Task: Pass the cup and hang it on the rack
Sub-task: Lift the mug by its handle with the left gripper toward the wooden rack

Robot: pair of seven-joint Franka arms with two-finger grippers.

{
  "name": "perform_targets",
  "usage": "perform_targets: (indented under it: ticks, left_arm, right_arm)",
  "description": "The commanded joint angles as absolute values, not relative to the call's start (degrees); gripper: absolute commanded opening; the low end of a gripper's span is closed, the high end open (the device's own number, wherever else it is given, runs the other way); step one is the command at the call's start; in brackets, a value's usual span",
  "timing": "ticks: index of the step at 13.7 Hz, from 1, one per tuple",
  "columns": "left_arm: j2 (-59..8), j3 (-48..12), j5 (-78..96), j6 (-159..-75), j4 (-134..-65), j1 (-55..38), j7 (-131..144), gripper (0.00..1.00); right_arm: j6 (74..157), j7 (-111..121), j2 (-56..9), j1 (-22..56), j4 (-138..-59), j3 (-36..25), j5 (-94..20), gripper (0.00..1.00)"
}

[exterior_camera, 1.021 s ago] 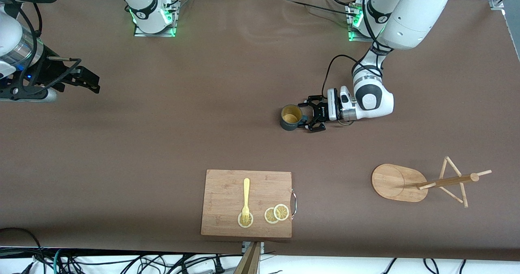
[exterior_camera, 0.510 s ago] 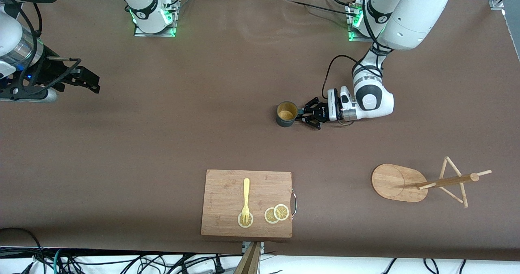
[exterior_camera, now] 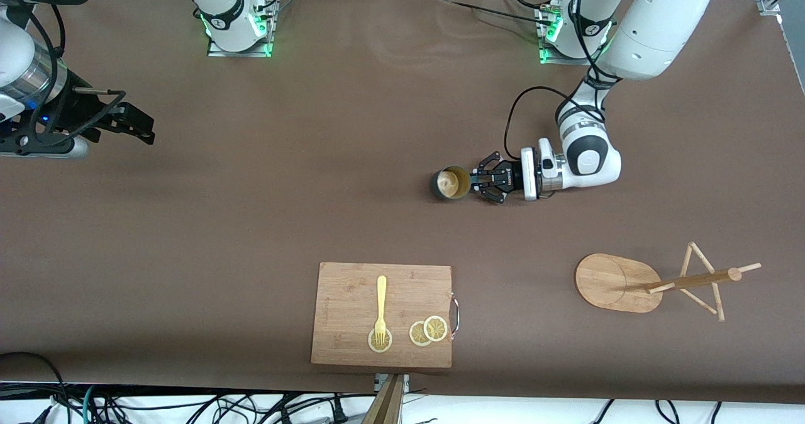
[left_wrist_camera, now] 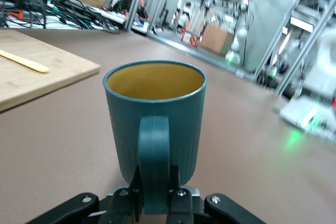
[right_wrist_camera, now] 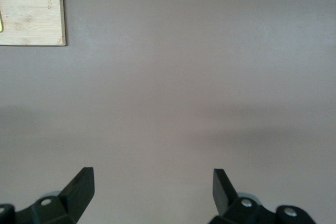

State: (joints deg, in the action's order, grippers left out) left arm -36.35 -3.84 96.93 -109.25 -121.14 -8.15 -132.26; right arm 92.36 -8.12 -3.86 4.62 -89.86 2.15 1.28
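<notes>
The dark teal cup (exterior_camera: 450,184) with its tan inside is held tipped near the table's middle. My left gripper (exterior_camera: 473,182) is shut on its handle, coming in level from the left arm's end. In the left wrist view the cup (left_wrist_camera: 155,108) fills the middle and the left gripper (left_wrist_camera: 155,184) clamps both sides of the handle. The wooden rack (exterior_camera: 607,282) stands nearer the front camera, toward the left arm's end, its pole and pegs (exterior_camera: 695,279) free. My right gripper (exterior_camera: 139,128) waits open at the right arm's end, and the right wrist view shows the right gripper (right_wrist_camera: 153,184) holding nothing.
A wooden cutting board (exterior_camera: 382,314) lies near the front edge, carrying a yellow fork (exterior_camera: 380,304) and lemon slices (exterior_camera: 429,331). Its edge shows in the left wrist view (left_wrist_camera: 37,77), and its corner in the right wrist view (right_wrist_camera: 31,9). Bare brown table lies between cup and rack.
My left gripper has gone from open around the cup's handle to shut on it. The cup and wrist shifted slightly. The right arm has not moved.
</notes>
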Motion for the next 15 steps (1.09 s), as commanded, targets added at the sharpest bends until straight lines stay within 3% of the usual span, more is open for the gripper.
perform_targets:
  ticks: [1, 8, 11, 15]
  left_arm:
    - [-32.0, -2.6, 93.3, -103.6, -121.7, -4.6, -118.5, 0.00]
    - [-29.1, 6.8, 90.4, -81.4, -121.1, -0.1, -86.1, 0.00]
    - [-28.0, 11.8, 91.1, -75.5, -120.9, 0.7, -74.9, 0.00]
    - [-27.2, 12.5, 93.3, -72.3, -120.8, 4.5, -65.5, 0.00]
  right_arm:
    - [91.4, -7.5, -4.1, 4.4, -88.7, 2.4, 2.0, 1.00]
    - [91.3, -7.5, -4.1, 4.4, -88.8, 2.4, 1.9, 1.00]
    - [91.4, -7.5, -4.1, 4.4, -88.8, 2.4, 1.9, 1.00]
    - [91.3, -7.5, -4.1, 4.4, -88.8, 2.4, 1.9, 1.00]
